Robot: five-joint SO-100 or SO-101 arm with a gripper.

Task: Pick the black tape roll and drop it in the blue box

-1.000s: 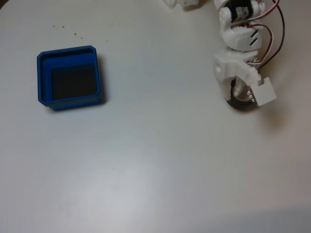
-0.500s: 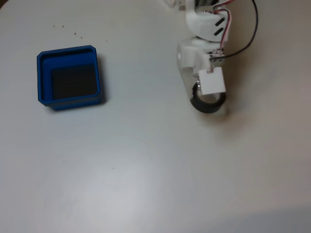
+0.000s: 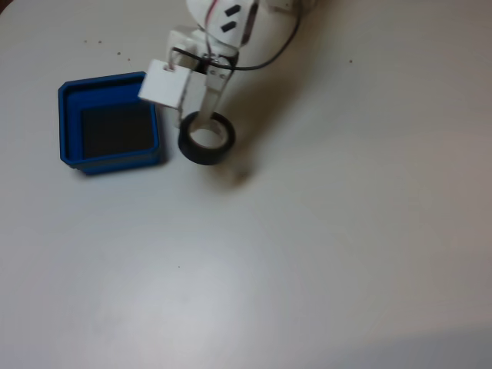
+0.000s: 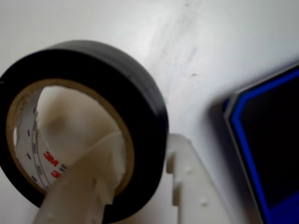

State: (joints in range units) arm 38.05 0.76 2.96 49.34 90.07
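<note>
Fixed view: the gripper [image 3: 206, 123] holds the black tape roll [image 3: 206, 139] pinched through its wall, one finger inside the pale core and the other outside the black band. The jaws stand only as far apart as the wall of the roll, closed firmly on it. The roll hangs below and in front of the tool with its open hole facing up toward the camera, and a soft shadow on the white table [image 3: 323, 254] just beyond it suggests it is carried clear of the surface.

The wrist view shows why the hold works: one white finger [image 4: 81, 186] runs up through the beige core, where red 3M print is legible, while the other finger [image 4: 189, 186] presses the outer face, so the ring cannot slide off sideways.

The blue box [image 3: 69, 123] sits just beside the tool, on the left in the fixed view, its near wall close to the roll but not touching it; its rim [image 4: 243, 130] shows at the right in the wrist view. The roll is judged not yet over the dark floor, so releasing now would likely land it outside the box
</note>
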